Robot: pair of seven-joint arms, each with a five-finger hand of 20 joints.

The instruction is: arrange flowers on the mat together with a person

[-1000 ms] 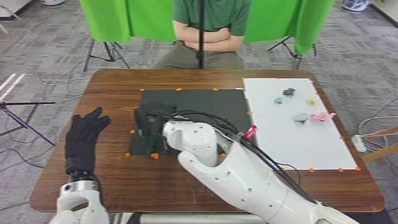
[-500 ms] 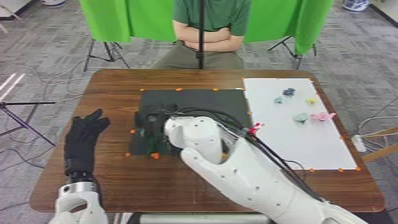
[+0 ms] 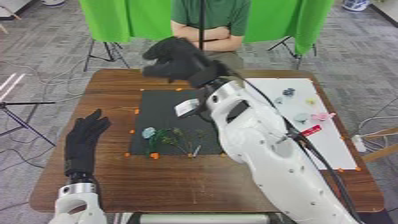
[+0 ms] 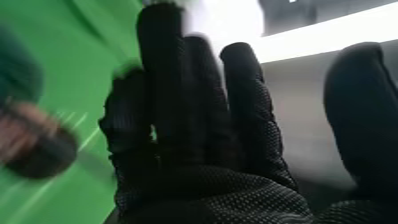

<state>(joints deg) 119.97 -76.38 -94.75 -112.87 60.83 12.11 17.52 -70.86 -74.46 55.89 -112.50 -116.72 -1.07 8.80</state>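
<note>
A: Centre of the head view, and it's wood, folks, a broad brown table (image 3: 133, 187) with a smooth-looking top!

B: And on it, centre-left, a flat black rectangular mat (image 3: 164, 107), dead matt! Right of frame, a smooth, flat white sheet (image 3: 339, 145).

A: Lower right, the hard white robot arm (image 3: 258, 150), glossy as plastic! And a metallic shine on the silvery wrist collar (image 3: 78, 188), lower left!

B: Black fabric gloves on the left hand (image 3: 82, 142) and right hand (image 3: 185, 62)! Wrist view, bottom: the right hand (image 4: 213, 195) shows rough, dimpled weave!

A: Top of the head view, soft folds in the green cloth curtain (image 3: 298, 35)!
</note>
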